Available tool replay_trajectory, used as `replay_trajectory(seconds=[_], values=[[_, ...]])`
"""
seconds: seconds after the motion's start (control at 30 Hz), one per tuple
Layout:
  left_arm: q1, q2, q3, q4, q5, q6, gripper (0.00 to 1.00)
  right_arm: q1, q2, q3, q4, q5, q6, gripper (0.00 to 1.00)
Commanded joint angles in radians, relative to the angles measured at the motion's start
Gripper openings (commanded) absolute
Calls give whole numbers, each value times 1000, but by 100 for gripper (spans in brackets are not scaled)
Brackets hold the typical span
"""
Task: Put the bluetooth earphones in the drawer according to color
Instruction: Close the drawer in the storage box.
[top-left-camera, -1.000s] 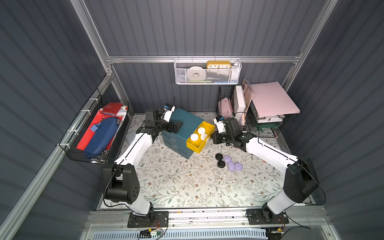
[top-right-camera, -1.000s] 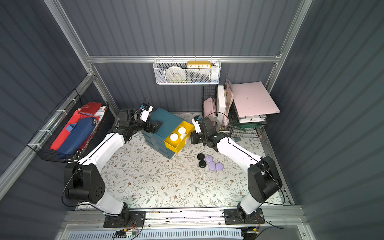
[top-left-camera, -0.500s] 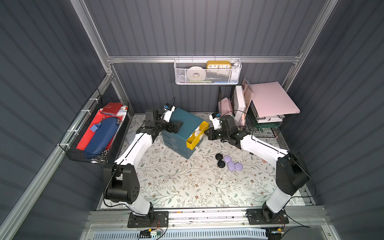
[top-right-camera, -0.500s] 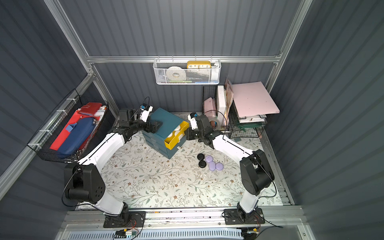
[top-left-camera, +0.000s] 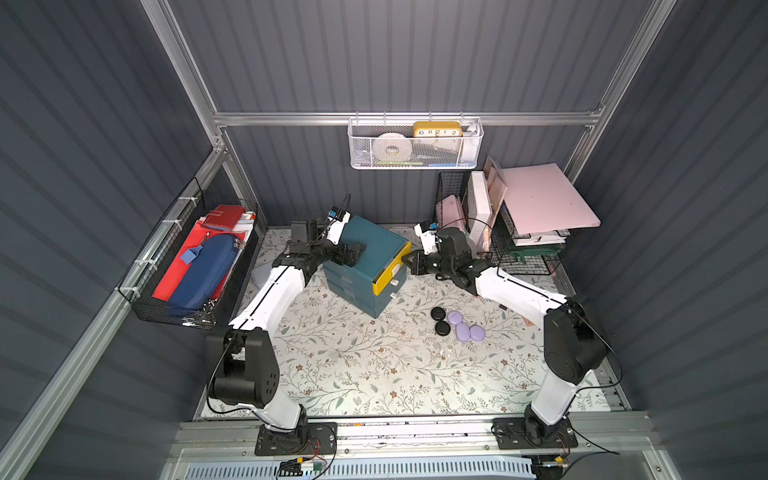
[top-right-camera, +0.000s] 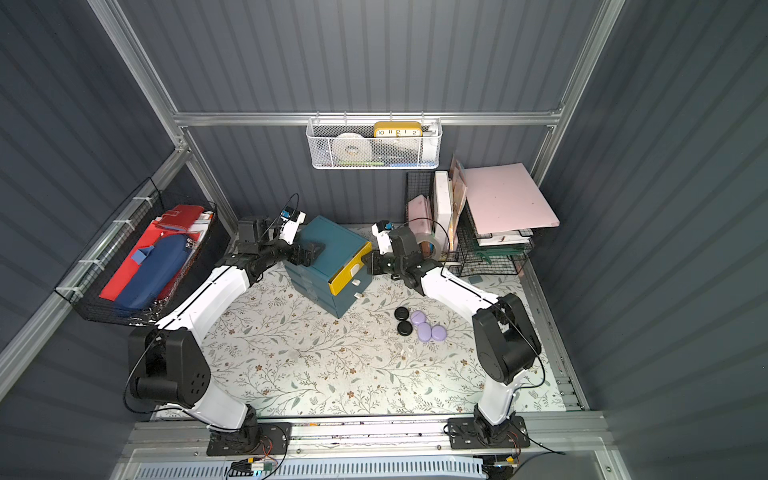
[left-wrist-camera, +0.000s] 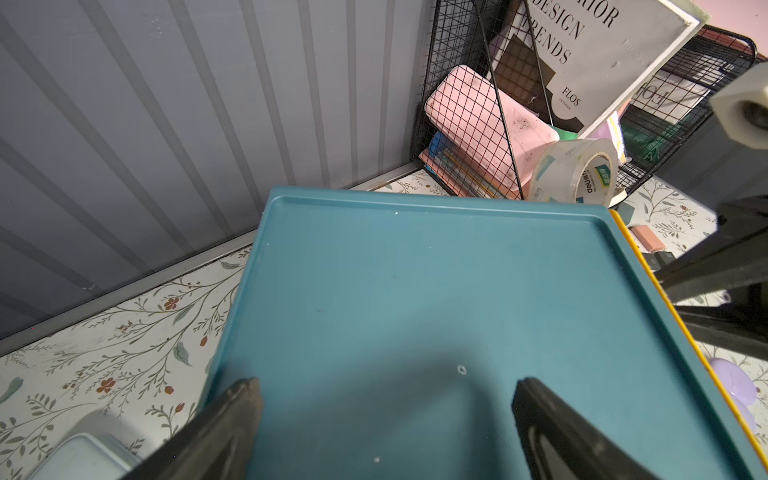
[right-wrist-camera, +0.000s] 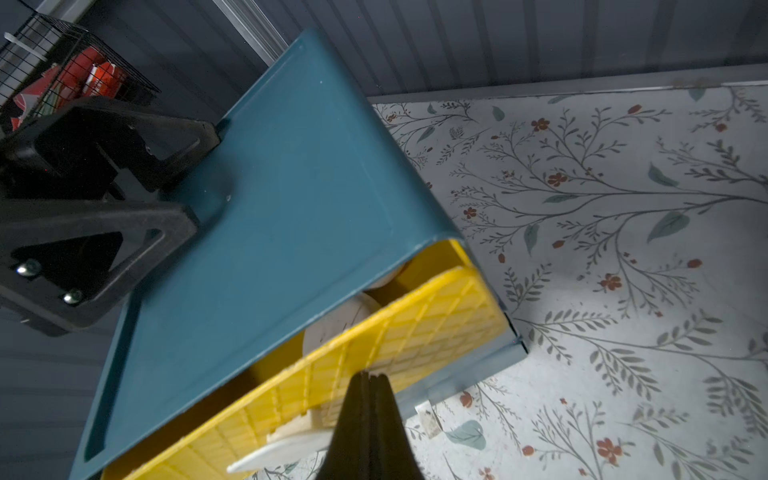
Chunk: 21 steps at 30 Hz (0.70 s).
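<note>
We see a smooth, matte teal plastic cabinet (top-left-camera: 368, 249), cube-shaped with a raised lip round its flat top, standing on the floral-printed mat (top-left-camera: 353, 374). Its yellow drawer (top-left-camera: 388, 274), the front moulded in a fine grid, stands slightly ajar, and rounded white earphone cases (right-wrist-camera: 336, 332) show in the gap. Our right gripper (right-wrist-camera: 368, 378) has its jaws pressed together and empty, tips against the outer face of the drawer's front. Our left gripper (left-wrist-camera: 384, 390) is spread wide over the cabinet's top, clasping nothing. Two glossy black cases (top-left-camera: 438, 314) and three lavender pebble-like cases (top-left-camera: 462, 331) lie clustered on the mat, well apart from both grippers.
</note>
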Motion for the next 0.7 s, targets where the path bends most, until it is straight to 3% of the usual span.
replay_trajectory(seconds=[0.0,0.57,0.67], values=[[6,59,-36,-173,-30,-45,99,-1,22,31,44,-29,19,0],[5,56,-39,-173,-39,-43,99,-14,-24,-23,48,-13,68,0],[5,57,-39,-175,-48,-42,99,-25,-47,-61,50,-15,97,5]])
